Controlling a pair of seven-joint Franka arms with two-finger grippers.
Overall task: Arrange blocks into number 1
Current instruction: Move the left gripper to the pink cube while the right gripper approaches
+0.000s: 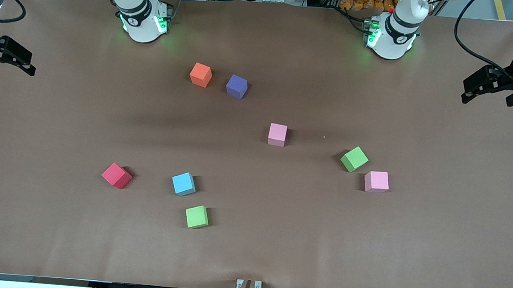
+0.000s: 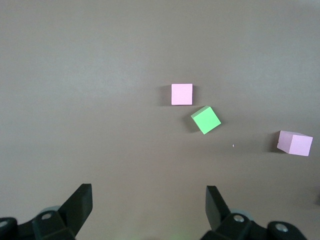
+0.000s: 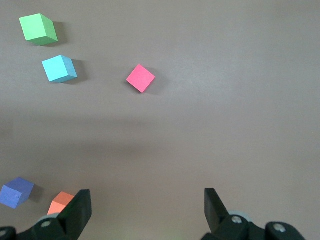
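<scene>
Nothing is lined up yet: eight blocks are sitting scattered on the table [image 1: 411,266], no stroke of a 1 started.

Taking the middle pink block [image 1: 277,134] as landmark:
- purple [image 1: 236,86] and orange [image 1: 200,74] are sitting farther from the front camera than it, toward the right arm's end, just beside each other but apart
- a green block [image 1: 354,159] and second pink [image 1: 376,181] are lying nearer the camera, toward the left arm's end, close together; I can't tell if the corners are touching
- blue [image 1: 184,183], another green [image 1: 197,216] and red [image 1: 116,175] are lying nearer the camera, toward the right arm's end, red well apart from the landmark

Both arms are waiting. Left gripper [image 1: 490,88] is hanging over the table edge at its own end, jaws spread wide, nothing between them. Right gripper [image 1: 7,56] is doing the same at its end, jaws apart and empty.

Handling, my guess: the cubes are looking matte and foam-like, so light, slightly soft, grippy, not fragile. They'll probably slide if nudged sideways. Best hold is across two flat parallel side faces, mid-height, coming straight down. Several are sitting rotated (red, the green by the second pink), so the wrist should be squaring to the faces first; a corner pinch would likely twist the cube.
</scene>
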